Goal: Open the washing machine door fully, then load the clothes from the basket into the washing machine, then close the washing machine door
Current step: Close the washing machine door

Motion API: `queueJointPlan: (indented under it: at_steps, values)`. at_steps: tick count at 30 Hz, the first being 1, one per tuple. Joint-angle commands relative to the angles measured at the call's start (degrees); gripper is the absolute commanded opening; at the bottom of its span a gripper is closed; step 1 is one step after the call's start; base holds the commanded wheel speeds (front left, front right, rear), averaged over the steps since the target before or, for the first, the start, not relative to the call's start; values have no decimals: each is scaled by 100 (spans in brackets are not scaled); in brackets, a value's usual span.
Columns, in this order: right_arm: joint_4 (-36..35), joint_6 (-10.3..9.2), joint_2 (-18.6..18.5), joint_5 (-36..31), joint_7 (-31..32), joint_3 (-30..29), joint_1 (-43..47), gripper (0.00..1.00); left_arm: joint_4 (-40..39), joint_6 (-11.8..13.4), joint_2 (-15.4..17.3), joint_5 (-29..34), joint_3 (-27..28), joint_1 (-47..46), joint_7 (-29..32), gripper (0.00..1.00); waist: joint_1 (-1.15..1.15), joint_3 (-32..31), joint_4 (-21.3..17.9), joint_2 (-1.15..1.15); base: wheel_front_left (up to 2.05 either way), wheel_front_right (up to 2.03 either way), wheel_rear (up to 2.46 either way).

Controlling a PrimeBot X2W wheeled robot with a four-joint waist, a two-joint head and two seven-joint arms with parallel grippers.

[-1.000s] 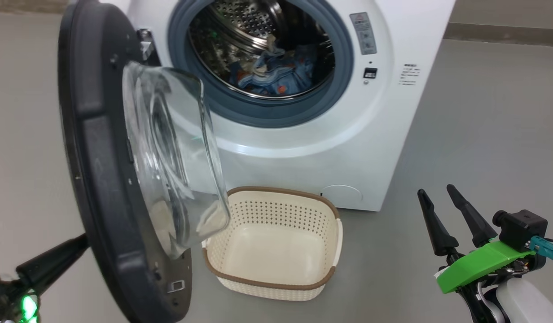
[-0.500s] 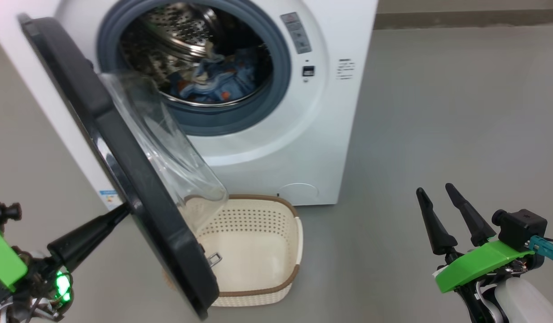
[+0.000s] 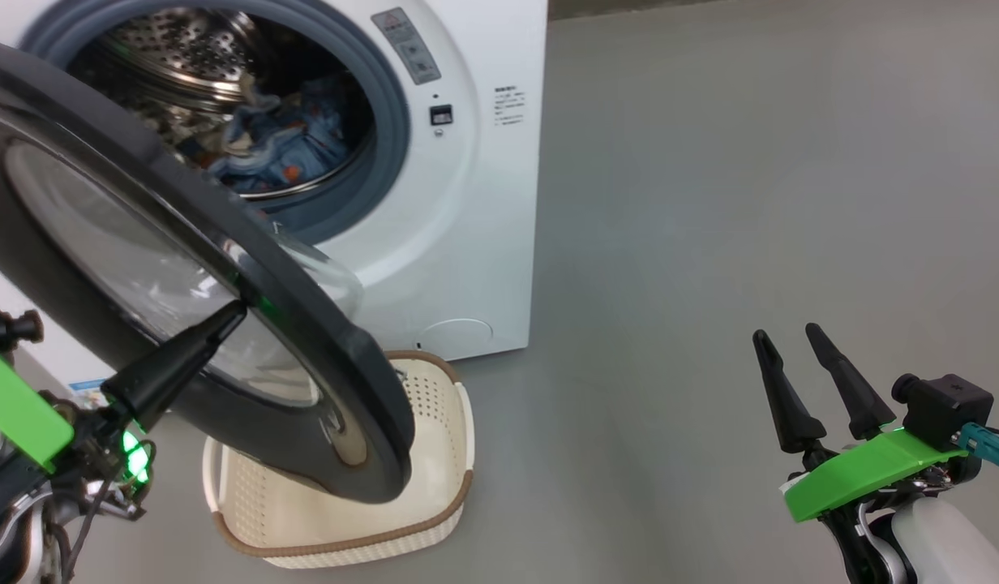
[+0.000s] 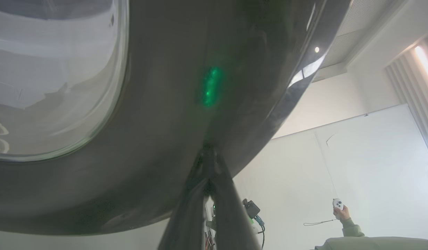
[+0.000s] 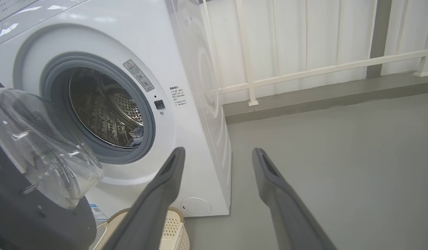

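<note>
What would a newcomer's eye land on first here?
The big black door, half-swung across the left of the head view, with the shut left claw touching its outer face. Behind it, blue clothes lie inside the washer, and the basket sits under the door's lower edge.

The left gripper (image 3: 224, 318) reaches in from the near left, jaws pressed together, angled up and to the right. The right gripper (image 3: 787, 334) hangs at the near right, jaws spread apart and pointing up.
</note>
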Motion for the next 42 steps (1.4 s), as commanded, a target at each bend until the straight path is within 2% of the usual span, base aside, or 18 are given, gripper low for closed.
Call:
queueJointPlan:
  at_steps: [1, 7, 22, 23, 24, 25, 26, 34, 38, 39, 42]
  values:
    - [-159, 32, -51, -76, -71, 52, -42, 100, -129, -26, 124, 51, 173, -315, -35, 0, 0, 119, -160, 0, 0, 0, 0]
    - [-182, 32, -31, -117, -71, -23, -36, 100, -30, -90, 95, 70, 158, -416, -58, 0, 0, 160, -181, 0, 0, 0, 0]
    - [-128, 32, -28, -129, -71, -32, -11, 100, 85, -250, 96, 235, 167, -432, -171, 0, 0, 25, 178, 0, 0, 0, 0]
    - [-126, 32, -30, -129, -71, -32, -10, 100, 83, -282, 109, 298, 163, -422, -212, 16, 0, 18, 195, 0, 0, 0, 0]
    - [-124, 32, -32, -129, -71, -35, -8, 100, 79, -324, 123, 375, 158, -411, -264, 39, 0, 12, 212, 0, 0, 0, 0]
    - [-123, 32, -36, -128, -71, -38, -7, 100, 72, -383, 142, 466, 145, -394, -318, 72, 0, 6, 227, 0, 0, 0, 0]
    - [-122, 32, -40, -126, -71, -40, -6, 100, 65, -448, 148, 546, 136, -377, -377, 100, 0, -1, 241, 0, 0, 0, 0]
    - [-144, 32, -55, -117, -71, -61, 11, 100, 37, -1089, 316, 1723, 53, -114, -1266, 100, 0, -14, 303, 0, 0, 0, 0]
    - [-162, 32, -62, -110, -71, -66, 17, 100, 29, -1243, 376, 2376, -29, 39, -1873, 100, 0, 3, 326, 0, 0, 0, 0]
    - [-162, 32, -62, -110, -71, -66, 17, 100, 29, -1243, 376, 2376, -29, 39, -1873, 100, 0, 3, 326, 0, 0, 0, 0]
    - [-169, 32, -68, -110, -71, -70, 8, 100, 35, -1289, 448, 2916, -144, 139, -2391, 100, 0, 19, 337, 0, 0, 0, 0]
